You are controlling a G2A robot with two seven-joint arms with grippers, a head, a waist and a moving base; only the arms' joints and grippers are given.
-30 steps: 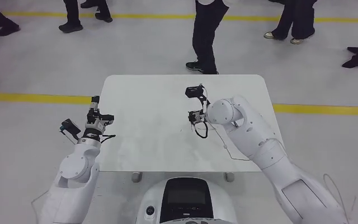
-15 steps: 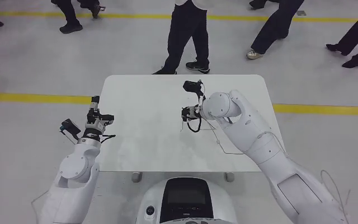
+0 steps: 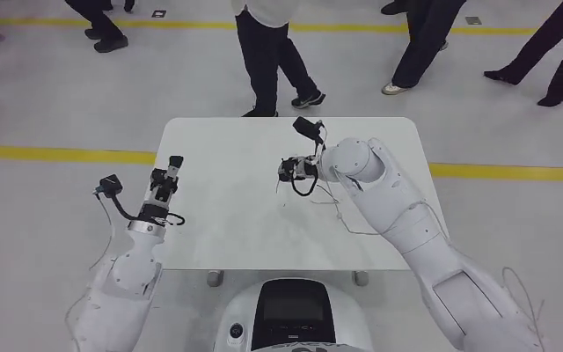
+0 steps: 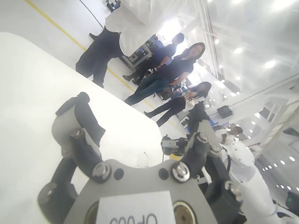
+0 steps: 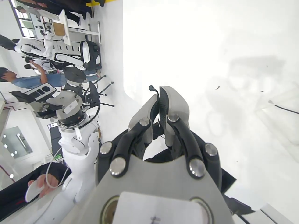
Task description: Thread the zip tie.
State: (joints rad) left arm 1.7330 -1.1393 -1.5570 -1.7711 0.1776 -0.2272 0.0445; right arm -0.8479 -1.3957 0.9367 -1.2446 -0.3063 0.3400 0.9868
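As I read the top view, with twelve o'clock at the far edge of the white counter (image 3: 229,233), the right hand (image 3: 288,167) hangs over the counter just toward twelve o'clock from its middle, and its forearm comes in from about four o'clock. On that arm's wrist camera I see its two fingers (image 5: 174,103) pressed together on the black zip tie (image 5: 151,87). The thin strap is pinched between the ribbed pads, a short length with a small blocky end pokes out past the fingertips, and the rest runs back between the fingers toward the palm. I cannot tell from these views how high the strap sits above the counter. The left hand (image 3: 169,172) sits at the counter's nine o'clock edge, well apart from the right hand and pointing toward roughly one o'clock. Its fingers are spread wide with nothing between them. A yellow floor line (image 3: 70,154) runs past the counter on the nine and three o'clock sides.
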